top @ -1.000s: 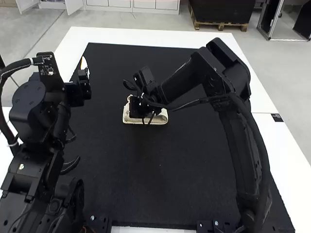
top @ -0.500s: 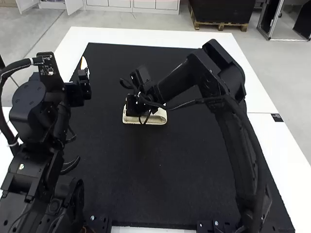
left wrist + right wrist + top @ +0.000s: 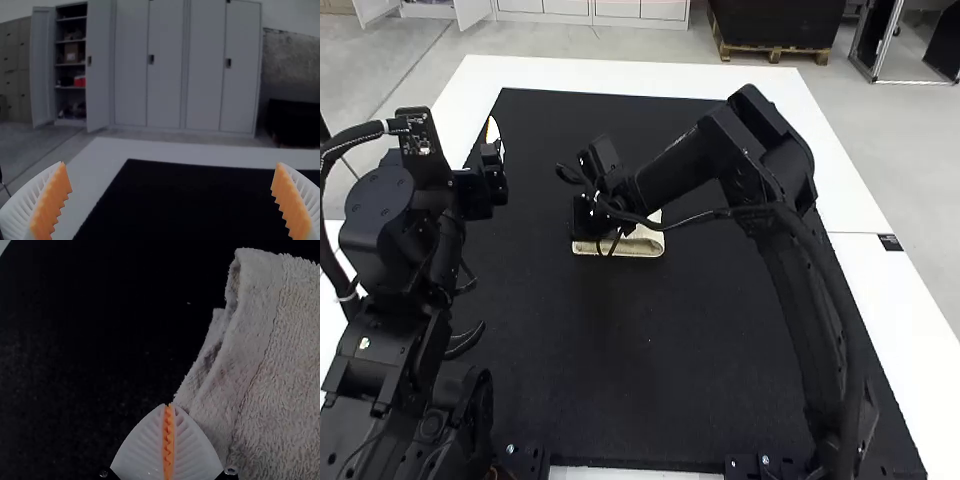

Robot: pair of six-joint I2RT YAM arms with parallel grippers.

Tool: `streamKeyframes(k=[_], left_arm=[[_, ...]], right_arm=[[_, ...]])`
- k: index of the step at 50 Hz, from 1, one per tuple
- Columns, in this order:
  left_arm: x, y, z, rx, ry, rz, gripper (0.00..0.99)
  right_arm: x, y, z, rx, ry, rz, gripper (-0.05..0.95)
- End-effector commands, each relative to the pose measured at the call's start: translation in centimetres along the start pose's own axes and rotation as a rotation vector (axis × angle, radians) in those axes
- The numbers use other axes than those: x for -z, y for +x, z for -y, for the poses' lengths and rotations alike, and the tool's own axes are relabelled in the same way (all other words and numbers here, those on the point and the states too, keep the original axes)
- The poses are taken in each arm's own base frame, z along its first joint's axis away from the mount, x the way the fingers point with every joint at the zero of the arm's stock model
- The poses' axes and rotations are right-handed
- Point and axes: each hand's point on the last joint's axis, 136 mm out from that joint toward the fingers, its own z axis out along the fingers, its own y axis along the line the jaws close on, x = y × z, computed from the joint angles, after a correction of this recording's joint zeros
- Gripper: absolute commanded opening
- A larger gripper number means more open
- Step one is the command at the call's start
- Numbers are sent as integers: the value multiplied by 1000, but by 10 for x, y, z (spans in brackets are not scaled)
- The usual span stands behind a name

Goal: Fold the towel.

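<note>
Nearer than the towel (image 3: 645,242), the left arm (image 3: 390,250) stands to its left and the right arm (image 3: 800,320) to its right, extending over it. Folded into a small layered bundle, the towel lies on a black mat (image 3: 650,360). At its left end, the right gripper (image 3: 169,405) is clenched, no cloth seen between its pads, likely to press or tidy the layered edge. Farther left, slightly beyond, the left gripper (image 3: 171,166) is released, empty, probably parked aside to leave room.
</note>
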Motion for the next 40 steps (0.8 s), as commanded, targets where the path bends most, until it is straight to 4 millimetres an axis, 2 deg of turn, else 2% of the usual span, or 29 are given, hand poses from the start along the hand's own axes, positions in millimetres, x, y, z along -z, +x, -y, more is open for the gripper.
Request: streamKeyframes(k=[1, 24, 30, 40], left_arm=[[4, -7, -2, -2, -4, 33, 946], [4, -7, -1, -2, -1, 32, 946], [4, -8, -2, -4, -1, 33, 946], [4, -8, -1, -5, 1, 35, 946]], right_arm=[[-2, -5, -3, 14, -3, 13, -2], [-11, 2, -2, 20, -19, -6, -2], [-8, -6, -10, 25, -30, 5, 0], [6, -34, -28, 30, -55, 48, -2]])
